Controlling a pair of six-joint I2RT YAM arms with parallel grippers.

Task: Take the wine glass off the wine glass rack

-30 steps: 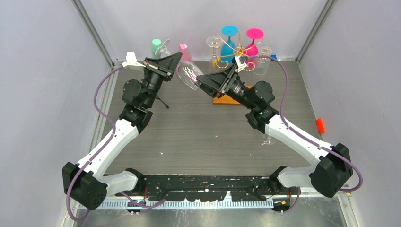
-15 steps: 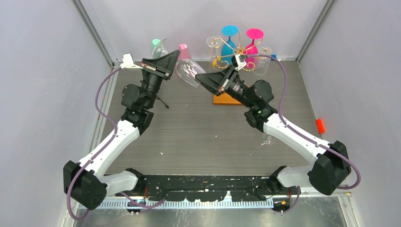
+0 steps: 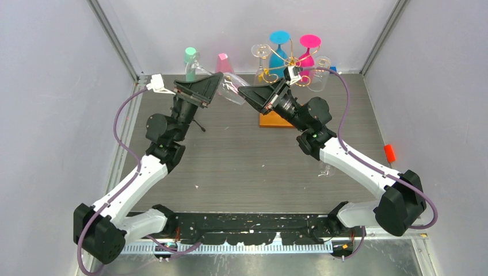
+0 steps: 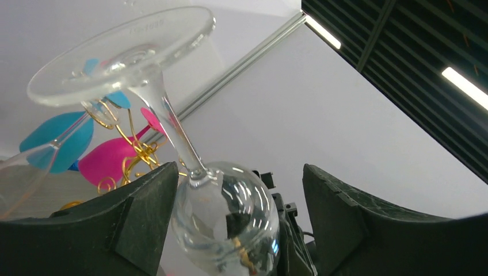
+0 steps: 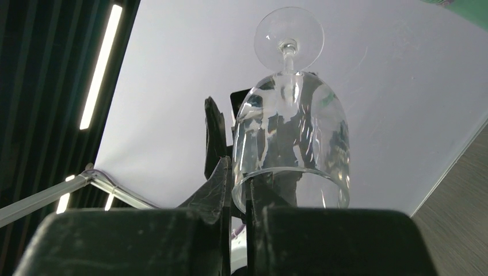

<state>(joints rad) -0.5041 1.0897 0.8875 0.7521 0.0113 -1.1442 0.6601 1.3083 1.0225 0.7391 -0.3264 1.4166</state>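
The clear wine glass (image 3: 232, 89) is off the gold wire wine glass rack (image 3: 290, 60), in the air above the dark grey wood-grain table (image 3: 241, 164). In the top view it sits at about 8 o'clock from the rack's curled arms and apart from them. It is tilted far over, with its open rim towards the right gripper (image 3: 248, 93) at 3 o'clock and its stem and foot towards the left gripper (image 3: 210, 86) at 9 o'clock.

In the right wrist view the right gripper (image 5: 240, 201) has its two fingers drawn almost together, pinching the wall of the bowl at the rim. The bowl, stem and round foot rise away towards 12 o'clock.

In the left wrist view the left gripper (image 4: 240, 190) is spread wide. The bowl of the glass (image 4: 227, 227) lies between its fingers, close against the finger at 9 o'clock and well apart from the one at 3 o'clock. Whether that near finger touches the glass cannot be told.

The rack stands in the far half of the table on a flat orange-brown rectangular base (image 3: 274, 121). A blue wine glass (image 3: 279, 45) and a pink wine glass (image 3: 309, 46) hang upside down from it. At 4 o'clock from the rack, near the table's right edge, lies a small red block (image 3: 390, 153).
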